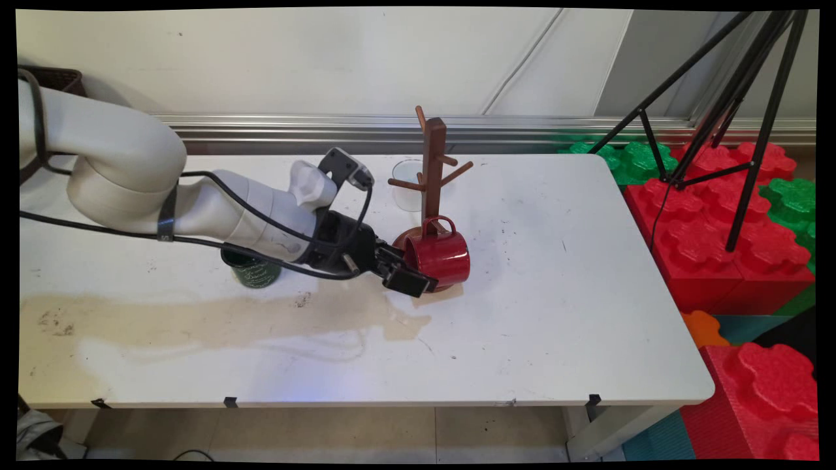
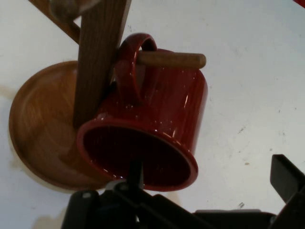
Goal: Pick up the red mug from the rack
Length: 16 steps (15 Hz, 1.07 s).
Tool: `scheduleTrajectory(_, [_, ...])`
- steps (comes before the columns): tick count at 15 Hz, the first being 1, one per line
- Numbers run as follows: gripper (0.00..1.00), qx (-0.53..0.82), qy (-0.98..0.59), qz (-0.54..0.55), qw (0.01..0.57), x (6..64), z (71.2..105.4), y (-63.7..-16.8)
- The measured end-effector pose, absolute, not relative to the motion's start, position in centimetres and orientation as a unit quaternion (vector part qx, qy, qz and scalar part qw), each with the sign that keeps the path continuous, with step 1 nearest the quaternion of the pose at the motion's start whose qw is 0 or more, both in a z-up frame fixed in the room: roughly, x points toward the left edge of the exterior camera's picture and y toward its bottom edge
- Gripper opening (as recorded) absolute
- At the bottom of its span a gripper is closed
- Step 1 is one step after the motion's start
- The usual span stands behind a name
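A red mug (image 1: 441,258) hangs tilted on the wooden mug tree (image 1: 432,163), its handle looped over a low peg (image 2: 171,60) and its mouth turned toward the hand. My gripper (image 1: 408,267) is at the mug's rim and stands open. One finger reaches into the mug's mouth (image 2: 136,171), and the other (image 2: 286,176) stays outside, apart from the mug's wall. In the hand view the red mug (image 2: 152,124) hangs above the tree's round base (image 2: 38,124).
A dark green mug (image 1: 251,271) stands on the table under the arm's forearm. A clear glass cup (image 1: 408,186) sits behind the tree. The arm's brownish shadow falls across the table's front left. A black tripod (image 1: 718,111) and foam blocks (image 1: 718,222) stand off the right edge.
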<state>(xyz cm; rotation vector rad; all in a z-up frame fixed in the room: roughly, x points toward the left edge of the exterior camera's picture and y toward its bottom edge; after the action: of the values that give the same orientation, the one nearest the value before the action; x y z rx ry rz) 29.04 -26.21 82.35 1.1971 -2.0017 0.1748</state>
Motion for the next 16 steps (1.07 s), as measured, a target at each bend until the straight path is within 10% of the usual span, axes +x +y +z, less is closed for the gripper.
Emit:
scheduleTrajectory(13, [1.00,0.480,-0.775,0.086,0.402,27.6,80.9,-26.1])
scheduleTrajectory(14, [0.00,0.479,-0.775,0.087,0.402,27.5,80.8,-26.1])
scheduleTrajectory(16, [0.00,0.478,-0.775,0.090,0.403,27.4,80.7,-26.1])
